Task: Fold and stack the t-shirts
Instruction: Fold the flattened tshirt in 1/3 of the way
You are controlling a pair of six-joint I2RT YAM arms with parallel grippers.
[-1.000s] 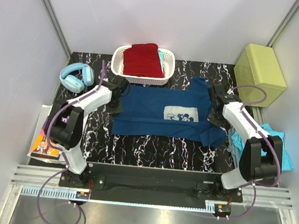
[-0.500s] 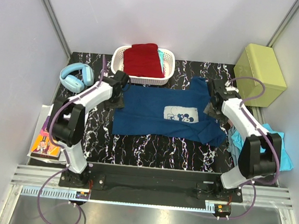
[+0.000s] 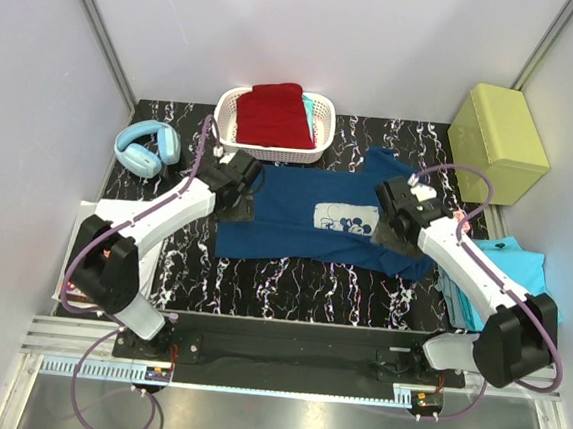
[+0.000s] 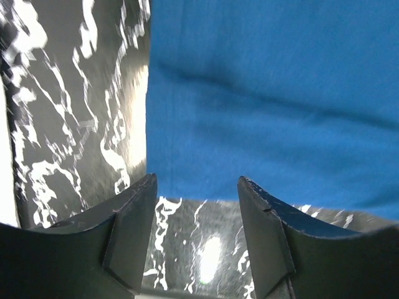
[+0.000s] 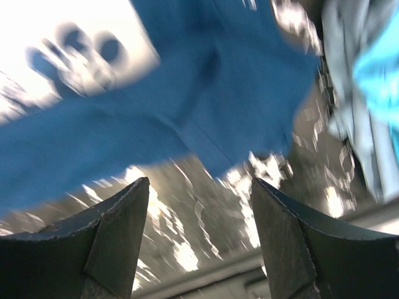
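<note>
From above, the navy t-shirt lies partly folded on the black marbled surface between my two arms, chest side up. My left end effector sits over its left edge and my right end effector over its right side, near a sleeve; from this height I cannot make out how either pair of jaws stands. Behind the shirt, a white basket holds a folded dark red t-shirt, with a sliver of teal cloth beside it that is mostly hidden. A turquoise t-shirt lies at the right edge of the surface, partly under my right arm. In the left wrist view, my left end effector is spread with nothing between the fingers; the navy t-shirt has its edge just beyond the fingertips, with bare surface to its left. In the right wrist view, which is blurred, my right end effector is also spread and holds nothing. The navy t-shirt with its white mouse print lies ahead, and the turquoise t-shirt is cut off at the right.
</note>
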